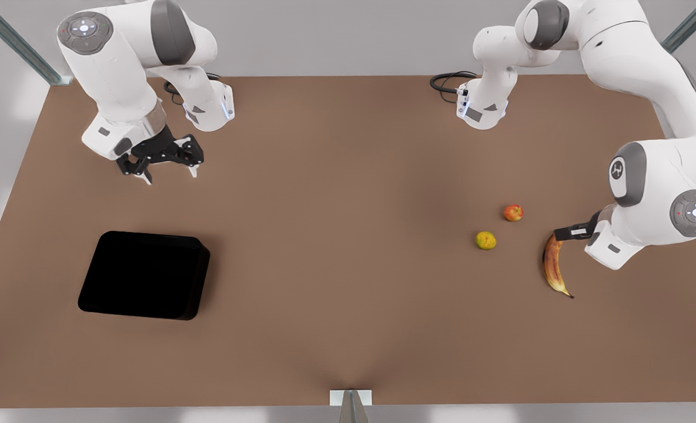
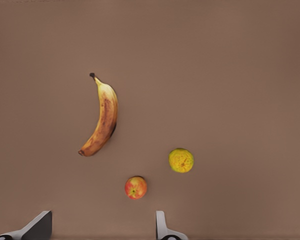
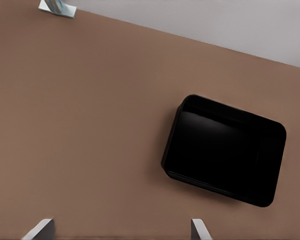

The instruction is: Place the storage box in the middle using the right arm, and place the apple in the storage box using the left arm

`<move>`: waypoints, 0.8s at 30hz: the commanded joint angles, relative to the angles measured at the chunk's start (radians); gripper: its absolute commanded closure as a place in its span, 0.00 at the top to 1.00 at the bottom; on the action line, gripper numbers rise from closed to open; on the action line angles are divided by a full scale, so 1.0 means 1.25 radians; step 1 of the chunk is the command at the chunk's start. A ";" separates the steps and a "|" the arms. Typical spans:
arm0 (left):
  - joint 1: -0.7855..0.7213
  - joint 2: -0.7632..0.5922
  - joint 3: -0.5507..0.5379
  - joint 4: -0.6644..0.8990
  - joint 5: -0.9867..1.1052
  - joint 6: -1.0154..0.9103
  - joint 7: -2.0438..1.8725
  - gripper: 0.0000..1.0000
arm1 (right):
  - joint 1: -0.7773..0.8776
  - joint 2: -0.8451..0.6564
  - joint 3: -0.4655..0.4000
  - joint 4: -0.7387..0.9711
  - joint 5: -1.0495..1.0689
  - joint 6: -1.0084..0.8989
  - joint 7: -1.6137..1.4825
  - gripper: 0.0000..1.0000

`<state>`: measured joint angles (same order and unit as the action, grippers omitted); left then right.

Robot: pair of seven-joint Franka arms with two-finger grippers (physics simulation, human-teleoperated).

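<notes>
Black and low-walled, the storage box [image 1: 145, 275] sits on the brown table [image 1: 348, 329] at the front view's left, with the right gripper [image 1: 169, 171] hanging open and empty beyond it. Across the table, the apple [image 1: 513, 212] lies near a yellow-green fruit [image 1: 485, 240] and a banana [image 1: 554, 267], the left gripper [image 2: 100, 227] spread wide above them, holding nothing.

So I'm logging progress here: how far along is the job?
Nothing looks done. The storage box sits at the front view's left, not the middle, empty. The apple lies on the table. The right claw hangs open above the table; the left claw hangs open by the banana. Both placements remain.
</notes>
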<state>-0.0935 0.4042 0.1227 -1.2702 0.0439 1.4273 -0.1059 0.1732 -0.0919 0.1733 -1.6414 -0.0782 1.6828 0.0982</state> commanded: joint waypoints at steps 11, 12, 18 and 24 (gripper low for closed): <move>-0.006 -0.182 -0.087 -0.245 0.004 -0.003 -0.098 1.00 | 0.000 0.302 0.000 0.069 -0.072 0.213 0.079 1.00; -0.001 -0.183 -0.102 -0.256 0.003 0.020 -0.097 1.00 | -0.001 0.325 -0.001 0.063 -0.074 0.234 0.080 1.00; 0.024 -0.153 -0.141 -0.382 -0.025 0.089 -0.091 1.00 | -0.051 0.379 -0.018 0.015 -0.117 0.290 0.070 1.00; 0.092 -0.158 -0.140 -0.549 -0.036 0.207 -0.020 1.00 | -0.044 0.478 -0.053 -0.023 -0.115 0.283 0.083 1.00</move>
<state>0.0267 0.2071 -0.0521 -1.9732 0.0066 1.7116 -0.1304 0.1289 0.5154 0.0931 -1.6717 -0.2224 2.0408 0.2025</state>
